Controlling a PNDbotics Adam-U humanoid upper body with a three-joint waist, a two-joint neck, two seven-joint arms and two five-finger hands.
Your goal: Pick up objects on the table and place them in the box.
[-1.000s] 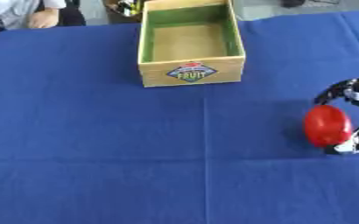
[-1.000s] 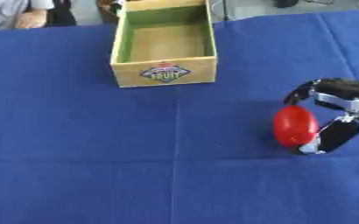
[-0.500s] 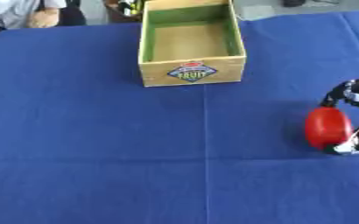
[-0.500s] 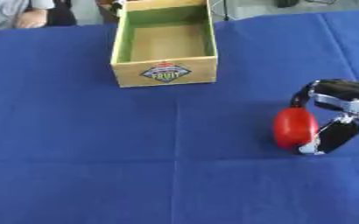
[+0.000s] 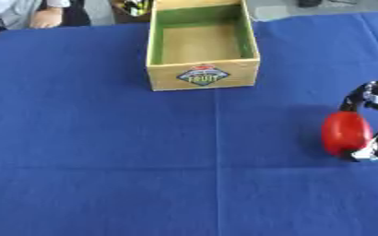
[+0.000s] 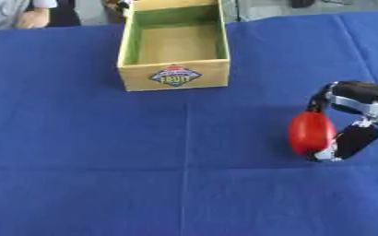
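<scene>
A smooth, glossy red object (image 6: 310, 132), round like a ball, sits low over the blue surface (image 6: 103, 161), right against the inner side of the right hand (image 6: 347, 120), whose dark fingers curl round it from above and below. Up and well away to the left of that hand stands the box (image 6: 174, 76), an open wooden crate, upright, green on its inner walls, plain tan floor showing inside. Its near face carries a badge-shaped label reading FRUIT. Nothing lies inside it.
</scene>
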